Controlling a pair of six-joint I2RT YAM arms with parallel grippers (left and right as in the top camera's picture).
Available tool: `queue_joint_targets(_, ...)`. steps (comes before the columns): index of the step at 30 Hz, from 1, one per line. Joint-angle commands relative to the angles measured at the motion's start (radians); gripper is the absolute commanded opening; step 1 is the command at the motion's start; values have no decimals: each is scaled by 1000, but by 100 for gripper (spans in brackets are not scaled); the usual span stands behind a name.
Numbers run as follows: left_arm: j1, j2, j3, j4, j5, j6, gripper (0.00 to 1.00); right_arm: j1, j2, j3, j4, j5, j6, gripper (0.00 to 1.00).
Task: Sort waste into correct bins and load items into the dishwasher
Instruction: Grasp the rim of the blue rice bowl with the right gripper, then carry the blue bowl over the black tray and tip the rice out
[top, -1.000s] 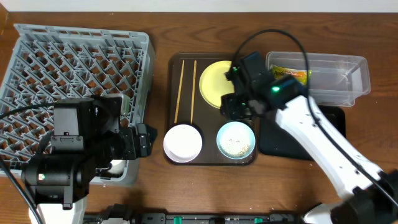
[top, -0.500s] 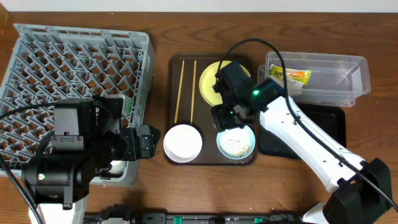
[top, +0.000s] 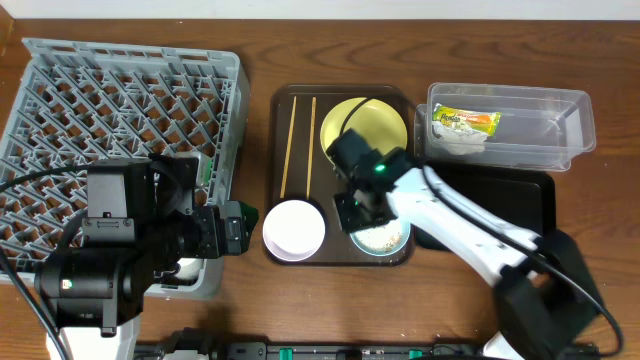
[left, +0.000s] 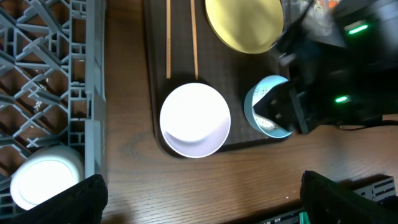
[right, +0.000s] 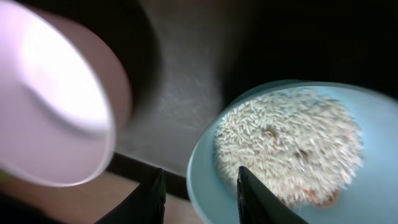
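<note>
Standing apart, the right fingers (right: 154, 202) straddled the rim of the light blue bowl (right: 202, 165), with loose white rice grains (right: 289, 146) inside. The green-and-orange snack wrapper (top: 466, 121) lay in the clear plastic tub (top: 575, 125); the round pale yellow plate (top: 372, 122), white bowl (top: 294, 228) and thin wooden chopsticks (top: 288, 145) were not yet loaded.

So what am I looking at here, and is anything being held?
Two robot arms work at a table. One picture looks down from above; two come from cameras on the arms' wrists. On the table: a grey plastic dish rack, a dark brown tray carrying a round yellow plate, two wooden chopsticks, a white bowl and a light blue bowl of rice-like grains, a clear plastic tub holding a green-and-orange wrapper, and a black tray. Nothing is held: the left end effector is open, the right end effector open astride the blue bowl's rim.
</note>
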Motion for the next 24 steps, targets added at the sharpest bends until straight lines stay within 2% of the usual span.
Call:
queue_joint_targets(1, -3, 0, 10, 0, 9, 10, 99, 27, 61, -5, 3, 60, -52, 33)
queue_joint_targets(5, -3, 0, 10, 0, 9, 10, 99, 33, 129, -5, 23, 67, -17, 24)
queue_joint_targets(8, -3, 0, 10, 0, 9, 10, 99, 29, 151, -5, 29, 56, -15, 2)
queue_joint_targets(17, -3, 0, 10, 0, 9, 10, 99, 13, 45, 27, -2, 41, -14, 1)
queue_joint_targets(24, -3, 0, 10, 0, 9, 10, 99, -86, -166, 27, 56, -219, -15, 1)
